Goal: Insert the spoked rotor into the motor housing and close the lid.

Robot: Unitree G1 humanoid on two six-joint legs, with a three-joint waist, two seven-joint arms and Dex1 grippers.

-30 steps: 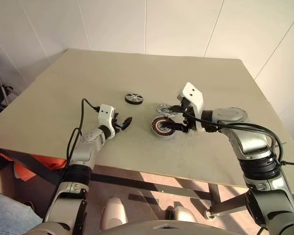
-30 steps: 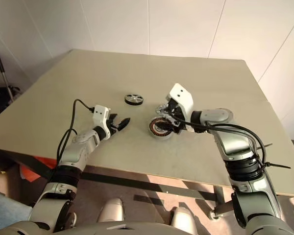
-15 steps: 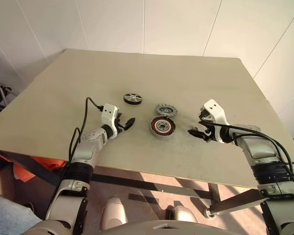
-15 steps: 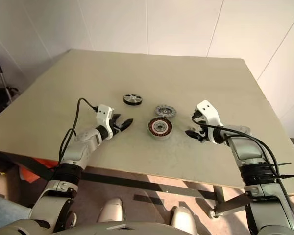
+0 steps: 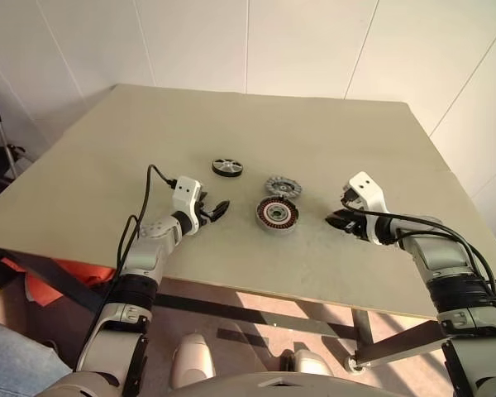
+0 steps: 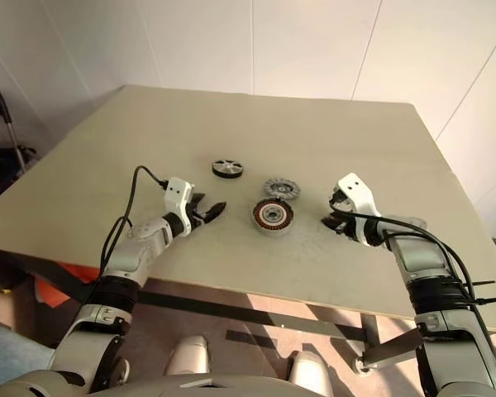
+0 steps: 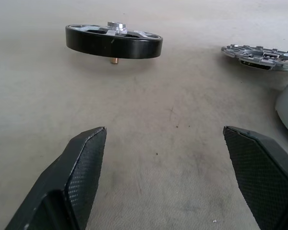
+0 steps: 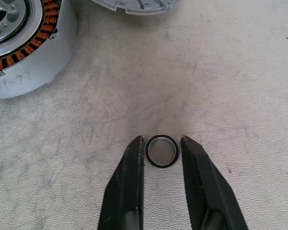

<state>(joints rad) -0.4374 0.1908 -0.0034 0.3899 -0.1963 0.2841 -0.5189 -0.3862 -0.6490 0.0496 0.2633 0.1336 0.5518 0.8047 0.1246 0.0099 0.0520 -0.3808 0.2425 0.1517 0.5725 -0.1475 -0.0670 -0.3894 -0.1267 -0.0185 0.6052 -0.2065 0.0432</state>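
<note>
I have both arms low over a pale beige table [image 5: 331,141] with a finely speckled, slightly scuffed top. My right gripper [image 8: 162,152] sits closest to me, tips down at the surface, its two black fingers [image 8: 130,182] drawn in around a small dark ring [image 8: 162,151] that lies flat on the table; the pads look to be touching its rim on both sides. My left gripper [image 7: 163,143] hovers just above the table with its fingers [image 7: 79,177] spread wide and nothing between them, just bare tabletop.

Between the two grippers, ahead of the right one and to its left, sits the motor housing [image 5: 277,214], its copper-red windings and silver centre facing up. Just beyond the housing lies the lid [image 5: 283,186], the silver-grey perforated disc, held up off the table and joined at its edge to the housing's rim. Farther out, ahead of the left gripper, the spoked rotor [image 7: 114,40] rests on its stub shaft, black rim raised off the surface, well apart from the housing.

Beyond the far table edge stands a white panelled wall [image 5: 298,41]. At the near left, under the table edge, I see something orange [image 5: 41,285].
</note>
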